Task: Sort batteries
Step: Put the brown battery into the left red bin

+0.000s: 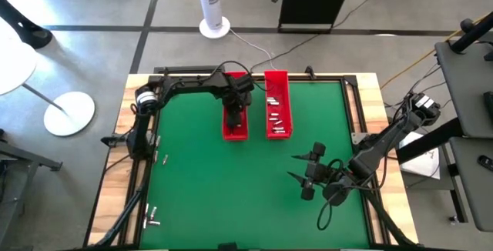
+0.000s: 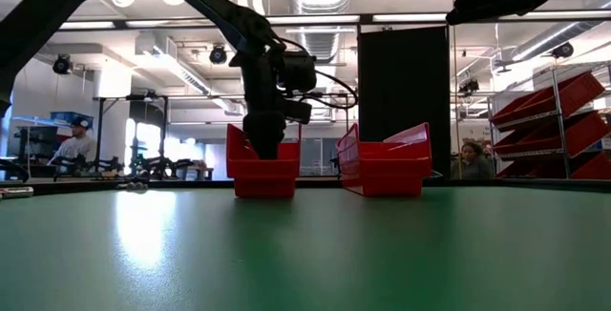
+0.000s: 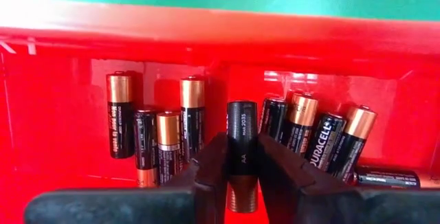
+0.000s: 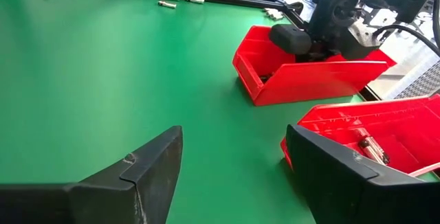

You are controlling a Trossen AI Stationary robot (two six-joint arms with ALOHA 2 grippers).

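Observation:
Two long red trays stand at the table's far middle. My left gripper (image 1: pixel 235 114) reaches down into the left tray (image 1: pixel 235 132) and is shut on one black battery (image 3: pixel 242 135) marked AA. Several black-and-copper batteries (image 3: pixel 185 114) lie on that tray's floor around it. The right tray (image 1: pixel 286 81) holds several silvery batteries (image 1: pixel 275 112). My right gripper (image 1: pixel 304 175) hovers open over the green table at the near right, with nothing between its fingers (image 4: pixel 155 162). My left gripper pinches the black battery between its two fingers, on the two sides of its body (image 3: pixel 242 165) near the copper-coloured end. The fingers come from above, pointing down, and lie across the battery. Whether the battery rests on the tray floor, I cannot tell.
Several loose batteries lie along the table's left edge. Open green table (image 1: pixel 231 197) stretches between the trays and the near edge. A white fan stand (image 1: pixel 214 26) is on the floor beyond the table.

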